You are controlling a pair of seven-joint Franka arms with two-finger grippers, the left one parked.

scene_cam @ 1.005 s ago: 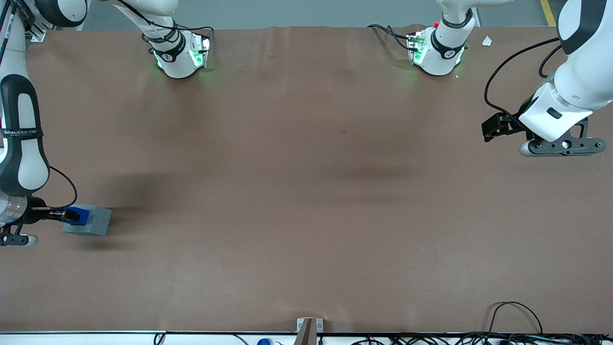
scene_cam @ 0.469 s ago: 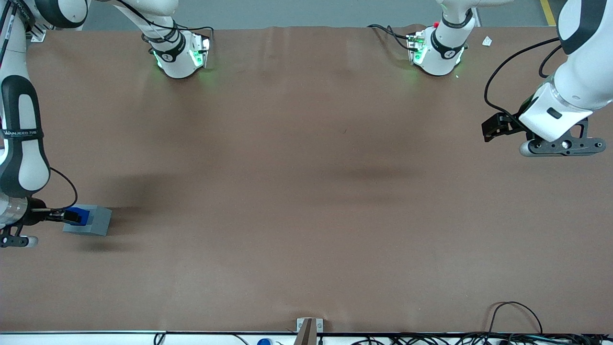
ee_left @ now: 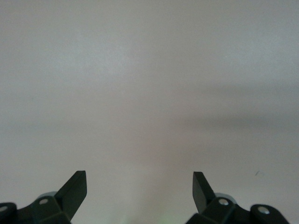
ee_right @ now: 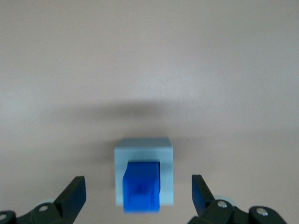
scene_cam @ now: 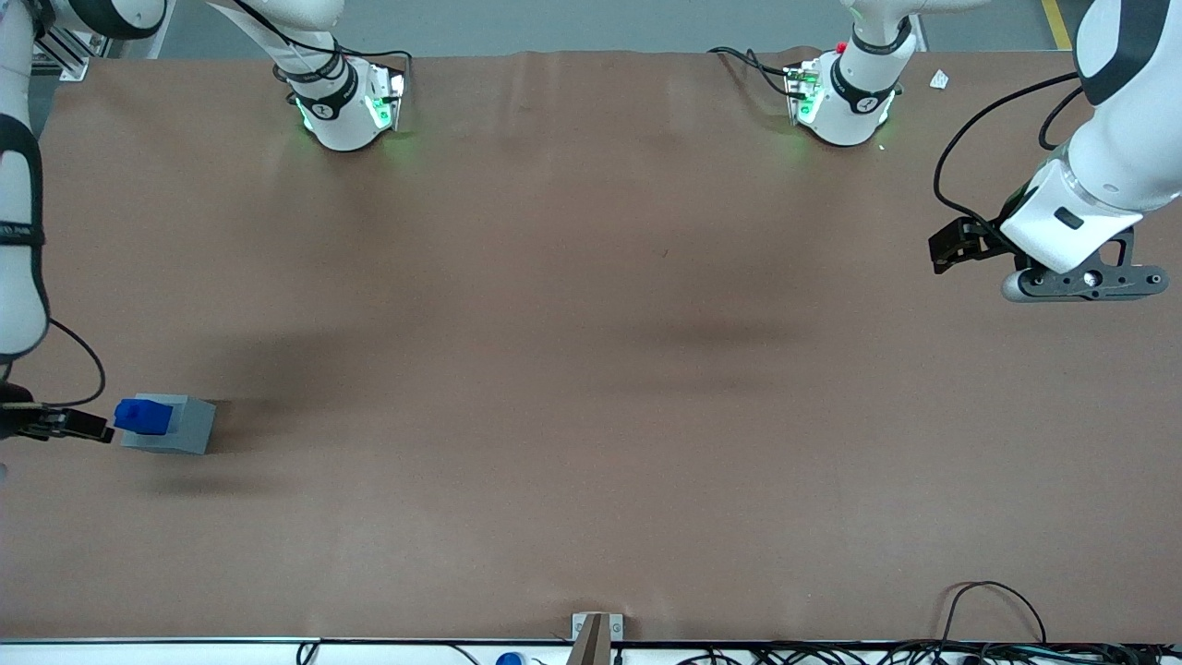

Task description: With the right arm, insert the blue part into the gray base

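The blue part [scene_cam: 143, 416] stands in the recess of the gray base [scene_cam: 185, 427], at the working arm's end of the table, and sticks up above it. The right arm [scene_cam: 18, 268] holds its gripper [scene_cam: 88, 425] above the base, apart from both blocks. In the right wrist view the blue part [ee_right: 142, 185] sits in the gray base [ee_right: 144, 149]. The gripper [ee_right: 138, 179] is open and empty there, with its fingers [ee_right: 74, 193] spread wide on either side of the blocks and touching neither.
The brown table cover [scene_cam: 591, 369] spreads toward the parked arm's end. Two robot bases [scene_cam: 346, 106] [scene_cam: 840, 102] stand at the table edge farthest from the front camera. Cables [scene_cam: 997, 610] and a small bracket [scene_cam: 596, 633] lie at the nearest edge.
The gripper has let go of the blue part and risen up off the base. The blue part stays in the gray base.
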